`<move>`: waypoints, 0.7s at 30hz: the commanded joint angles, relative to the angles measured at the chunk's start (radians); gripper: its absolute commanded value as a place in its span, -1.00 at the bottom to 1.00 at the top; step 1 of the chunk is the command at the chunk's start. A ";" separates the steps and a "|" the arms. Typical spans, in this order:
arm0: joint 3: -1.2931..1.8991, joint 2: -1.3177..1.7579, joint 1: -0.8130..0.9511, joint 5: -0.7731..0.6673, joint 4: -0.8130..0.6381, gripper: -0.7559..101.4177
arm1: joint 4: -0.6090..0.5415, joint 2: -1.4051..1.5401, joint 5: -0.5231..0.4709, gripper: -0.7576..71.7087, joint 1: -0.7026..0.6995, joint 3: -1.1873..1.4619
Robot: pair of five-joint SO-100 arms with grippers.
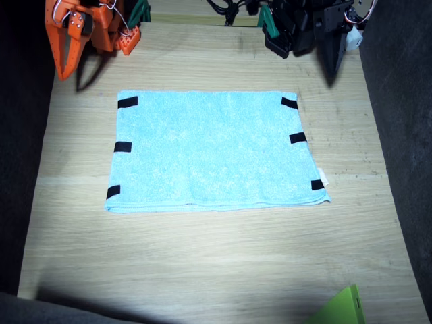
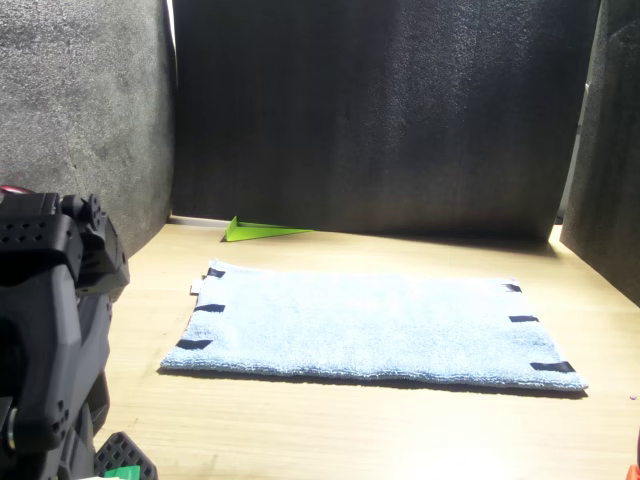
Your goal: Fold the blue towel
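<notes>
A: Where's the towel?

B: The light cyan-blue rectangular terry towel lies flat in the middle of the pale wood-grain table. Short black tape strips run along its two short edges, and a small white tag sits at one edge. The near long edge looks doubled, so it may already be folded once; I can't be sure.

A: What step is this?

B: My judgement: a fold not yet begun. Nothing touches the cloth.

A: And the arms?

B: The orange right arm and the black left arm are both parked at the far edge, well apart from the towel. The right gripper points down at bare table, empty, and its fingers look close together, but I cannot tell for sure. The left gripper is too dark to read, so I cannot tell that one either.

A: What's next?

B: Probably each gripper pinches a taped corner, then lifts and carries that edge across to the opposite one.

A: Anything else in view?

B: A lime-green flat corner piece at the near table edge, clear of the towel.
</notes>
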 commanded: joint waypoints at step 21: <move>0.017 0.011 -0.029 -0.035 -0.038 -0.99 | -0.011 0.002 -0.021 -0.73 0.003 0.002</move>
